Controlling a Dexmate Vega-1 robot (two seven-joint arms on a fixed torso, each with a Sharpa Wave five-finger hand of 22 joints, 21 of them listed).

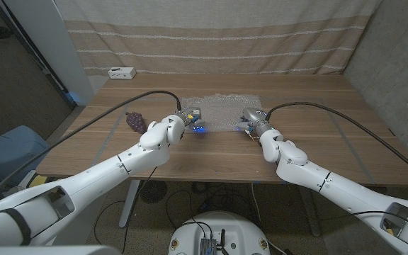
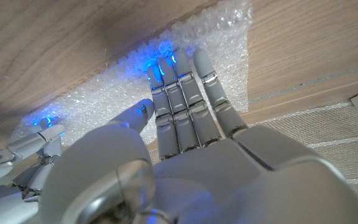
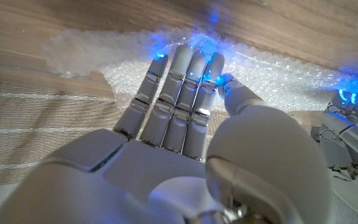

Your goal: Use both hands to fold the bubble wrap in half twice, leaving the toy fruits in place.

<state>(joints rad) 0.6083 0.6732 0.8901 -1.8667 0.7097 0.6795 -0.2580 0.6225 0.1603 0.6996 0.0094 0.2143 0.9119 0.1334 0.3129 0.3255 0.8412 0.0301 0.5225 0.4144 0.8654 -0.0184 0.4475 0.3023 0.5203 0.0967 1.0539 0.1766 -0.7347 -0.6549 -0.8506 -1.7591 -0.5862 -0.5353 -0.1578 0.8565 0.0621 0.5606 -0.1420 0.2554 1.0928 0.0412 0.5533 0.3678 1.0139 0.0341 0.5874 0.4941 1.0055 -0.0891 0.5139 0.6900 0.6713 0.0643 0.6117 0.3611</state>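
Note:
A clear sheet of bubble wrap (image 1: 222, 110) lies spread on the wooden table (image 1: 317, 142), mid-table. My left hand (image 1: 183, 124) is at its near left corner and my right hand (image 1: 252, 120) at its near right corner. In the left wrist view the left hand (image 2: 185, 106) stretches its fingers (image 2: 182, 68) out onto the bubble wrap (image 2: 222, 50), thumb alongside, nothing gripped. In the right wrist view the right hand (image 3: 179, 106) likewise lays straight fingers (image 3: 191, 68) on the bubble wrap (image 3: 104, 56). Blue light glows at the fingertips. A purple toy grape bunch (image 1: 134, 122) lies just left of the left hand.
A small white box (image 1: 121, 72) stands at the table's far left corner, in front of a striped curtain (image 1: 218, 42). A blue bin (image 1: 9, 152) sits on the floor to the left. Bare wood lies right of the wrap and along the near edge.

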